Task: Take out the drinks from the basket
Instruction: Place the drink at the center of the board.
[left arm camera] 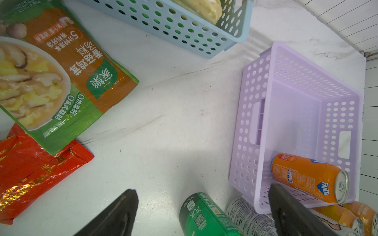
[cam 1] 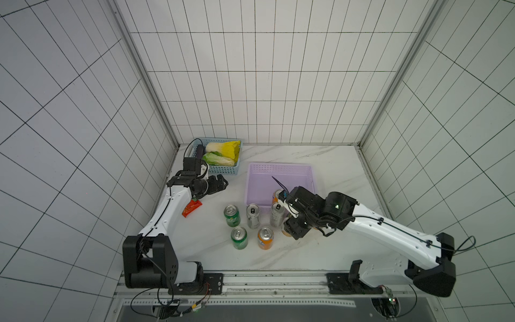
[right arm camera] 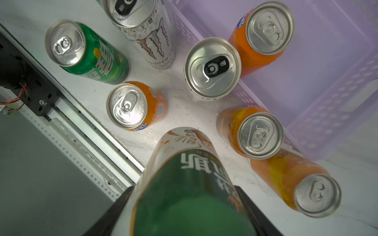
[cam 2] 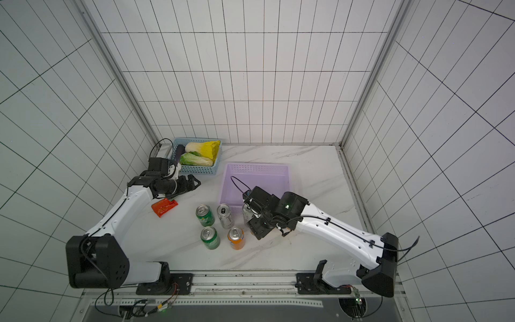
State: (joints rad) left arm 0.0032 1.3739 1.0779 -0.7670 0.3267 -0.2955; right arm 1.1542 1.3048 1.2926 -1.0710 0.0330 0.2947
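Only the right wrist view shows the right gripper (right arm camera: 182,191) pinching the dark green can (right arm camera: 184,159) beside the basket (right arm camera: 306,106); the left gripper (left arm camera: 202,189) is spread.

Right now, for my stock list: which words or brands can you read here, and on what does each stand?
"FANTA": orange can in the lilac basket.
"FANTA": second orange can, on the table.
"无糖": silver-white can.
"0防腐剂", "0反式脂肪": green soup packet.
Dark green can: large characters cut off, unreadable.
Fine print on the cans: too small.
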